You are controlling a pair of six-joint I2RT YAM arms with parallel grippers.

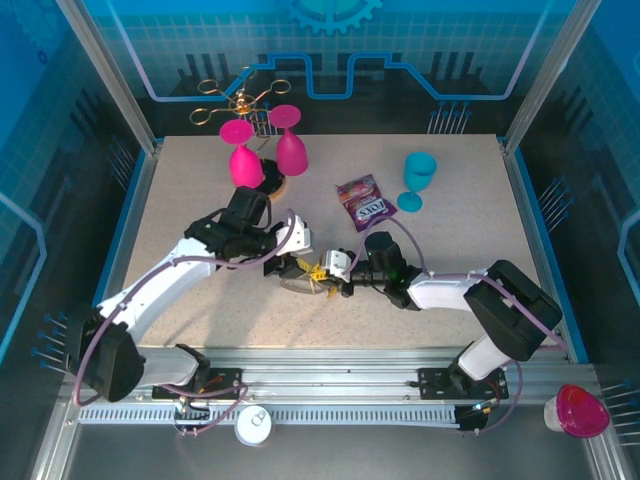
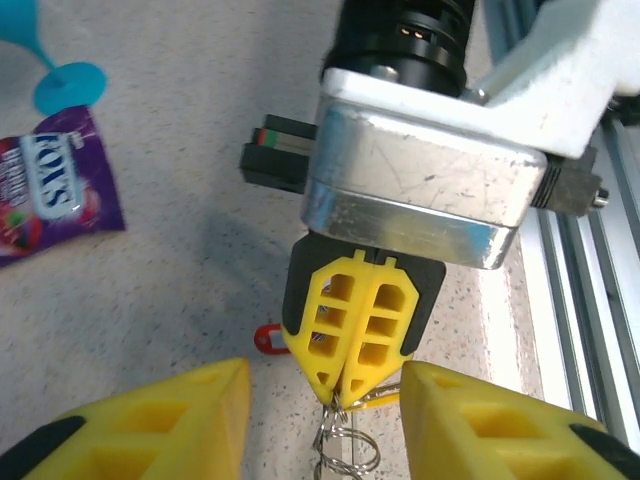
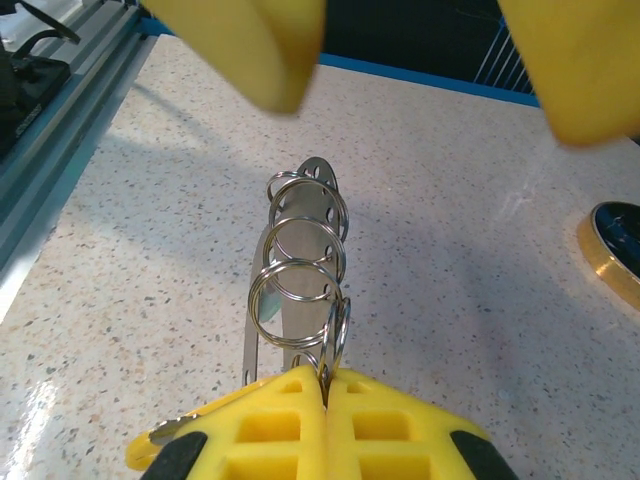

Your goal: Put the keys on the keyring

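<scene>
The right gripper (image 3: 325,385) is clenching its two yellow fingers flat together on the keyring (image 3: 297,263), holding its little chain of wire rings out into open air, I'd guess so that a key can be worked onto it. The left gripper (image 2: 322,405) is facing it with its fingers spread wide, grasping nothing, the rings hanging beyond them. A red-headed key (image 2: 265,338) is lying on the table (image 2: 180,280) just beside the right gripper (not threaded yet, as far as I can tell).

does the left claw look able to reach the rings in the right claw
Probably yes: left claw is open above the rings, which stick out free of the shut right claw.
</scene>
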